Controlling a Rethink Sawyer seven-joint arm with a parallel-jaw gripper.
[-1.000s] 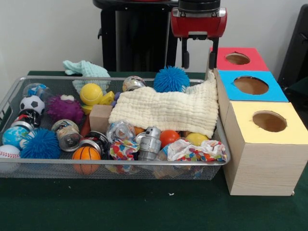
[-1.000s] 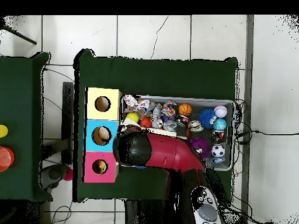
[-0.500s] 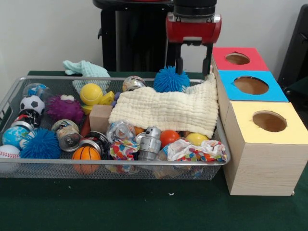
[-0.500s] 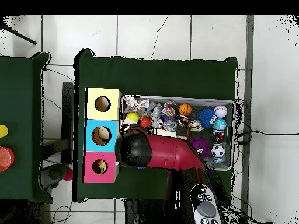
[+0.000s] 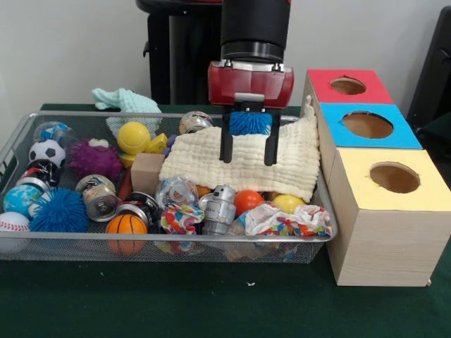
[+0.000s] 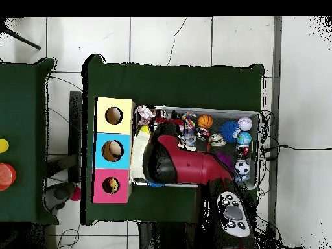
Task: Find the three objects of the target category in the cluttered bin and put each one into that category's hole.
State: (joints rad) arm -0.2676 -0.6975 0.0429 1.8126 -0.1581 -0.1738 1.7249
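My gripper (image 5: pixel 249 161) hangs open just above the cream knitted cloth (image 5: pixel 204 163), which is draped over the right rear part of the wire bin (image 5: pixel 169 238). Nothing is between its fingers (image 5: pixel 227 146). A blue spiky ball (image 5: pixel 250 122) shows behind them. Balls, cans, a silver toy robot (image 5: pixel 220 208) and a patterned cloth (image 5: pixel 282 220) fill the bin. To the right stand the red box (image 5: pixel 373 90), blue box (image 5: pixel 398 134) and yellow box (image 5: pixel 423 184), each with a round hole. In the overhead view the gripper shows past the end of the arm (image 6: pixel 188 167).
A yellow ball (image 5: pixel 133 136), purple spiky ball (image 5: pixel 94 158), soccer ball (image 5: pixel 47 151), basketball (image 5: pixel 127 225), baseball (image 5: pixel 13 224) and wooden block (image 5: pixel 146 172) lie in the bin's left half. A mint cloth (image 5: pixel 125 100) hangs over the far rim.
The gripper has come away from the red box, moving left in the front view and down, and now hangs low over the cream cloth. It stays open.
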